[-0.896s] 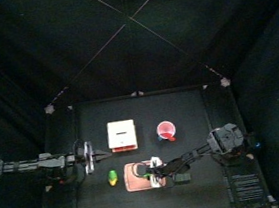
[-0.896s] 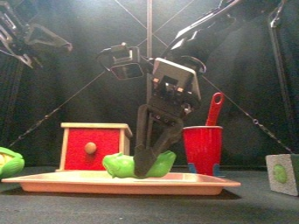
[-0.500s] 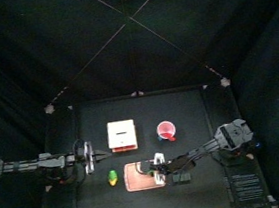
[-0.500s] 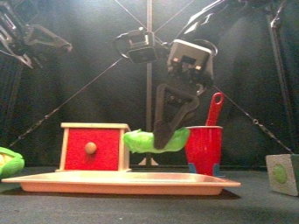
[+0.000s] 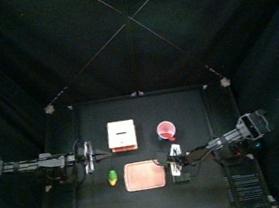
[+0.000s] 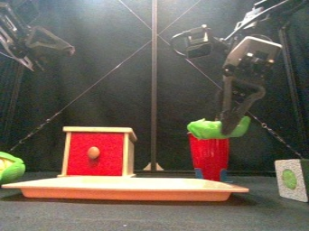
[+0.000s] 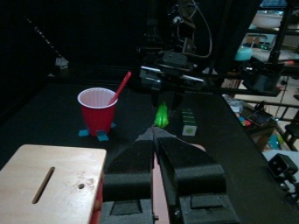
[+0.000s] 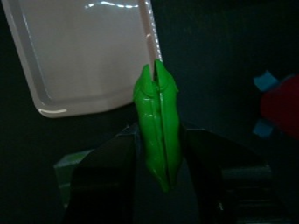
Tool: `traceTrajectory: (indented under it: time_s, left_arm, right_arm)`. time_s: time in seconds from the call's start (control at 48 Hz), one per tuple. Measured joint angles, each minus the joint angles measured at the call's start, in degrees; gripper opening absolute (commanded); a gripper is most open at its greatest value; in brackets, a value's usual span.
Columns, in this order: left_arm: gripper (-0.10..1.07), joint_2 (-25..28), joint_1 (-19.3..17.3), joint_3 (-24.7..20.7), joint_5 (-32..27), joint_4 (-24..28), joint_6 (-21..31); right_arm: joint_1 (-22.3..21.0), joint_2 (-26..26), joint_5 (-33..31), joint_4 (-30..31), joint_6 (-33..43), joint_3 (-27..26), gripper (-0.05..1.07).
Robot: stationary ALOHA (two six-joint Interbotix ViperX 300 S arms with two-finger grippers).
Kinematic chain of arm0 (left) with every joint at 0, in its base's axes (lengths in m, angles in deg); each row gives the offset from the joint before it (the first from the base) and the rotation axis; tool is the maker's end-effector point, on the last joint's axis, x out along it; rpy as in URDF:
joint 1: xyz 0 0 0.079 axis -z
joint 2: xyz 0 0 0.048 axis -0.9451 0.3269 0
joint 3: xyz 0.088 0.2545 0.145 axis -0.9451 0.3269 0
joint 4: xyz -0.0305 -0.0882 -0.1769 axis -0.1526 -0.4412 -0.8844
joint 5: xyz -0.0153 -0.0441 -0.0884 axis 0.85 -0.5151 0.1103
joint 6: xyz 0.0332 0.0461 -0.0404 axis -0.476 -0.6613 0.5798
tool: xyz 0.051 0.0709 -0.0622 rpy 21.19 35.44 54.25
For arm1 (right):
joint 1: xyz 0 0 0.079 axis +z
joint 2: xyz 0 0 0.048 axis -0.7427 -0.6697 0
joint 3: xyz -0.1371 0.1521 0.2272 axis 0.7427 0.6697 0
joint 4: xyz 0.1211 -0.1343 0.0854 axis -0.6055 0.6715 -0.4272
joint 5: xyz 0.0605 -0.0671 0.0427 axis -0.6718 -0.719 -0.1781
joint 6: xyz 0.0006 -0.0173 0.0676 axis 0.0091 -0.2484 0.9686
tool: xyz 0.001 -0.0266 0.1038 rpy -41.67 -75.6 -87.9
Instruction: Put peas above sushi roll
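Note:
My right gripper [image 6: 225,124] is shut on the peas [image 6: 220,127], a bright green pod. It hangs in the air in front of the red cup, to the right of the pink plate [image 6: 121,188]. From the wrist, the peas [image 8: 156,122] stand between the jaws just past the plate's [image 8: 82,61] edge. From above, the right gripper [image 5: 178,166] sits at the plate's [image 5: 144,176] right side. The sushi roll [image 6: 290,175], a small pale block with a green spot, stands on the table at the far right, lower than the peas. My left gripper [image 7: 158,144] rests shut at the table's left.
A red cup [image 6: 208,155] with a red stick stands behind the plate, a white-and-orange box [image 6: 99,152] to its left. A green piece with a yellow end [image 5: 112,178] lies left of the plate. Black curtains close in the back and both sides.
My right gripper has lifted the peas off the pink plate and carried them up and to the right, past the plate's edge. The left arm has not moved.

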Motion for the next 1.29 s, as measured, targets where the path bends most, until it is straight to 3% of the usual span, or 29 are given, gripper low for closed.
traceTrajectory:
  time_s: [0.229,0.542,0.812,1.104,1.292]
  left_arm:
    - [0.42,0.0,-0.3,0.1,0.0,0.0,0.0]
    - [0.42,0.0,-0.4,0.3,0.1,0.0,0.0]
    - [0.42,0.0,-0.6,0.4,0.0,0.0,0.0]
    - [0.42,0.0,-1.0,0.4,0.1,0.0,0.0]
    - [0.42,0.0,-1.1,0.4,0.1,0.0,0.0]
  right_arm:
    - [-0.2,4.6,2.6,0.1,-0.2,7.0,0.64]
    - [-2.4,5.0,8.7,0.0,0.0,13.3,0.65]
    - [-6.5,4.9,10.7,0.1,0.0,15.9,0.73]
    - [-7.2,3.1,13.1,1.2,-0.6,17.1,0.78]
    - [-7.6,2.2,13.2,3.8,0.0,17.2,0.88]
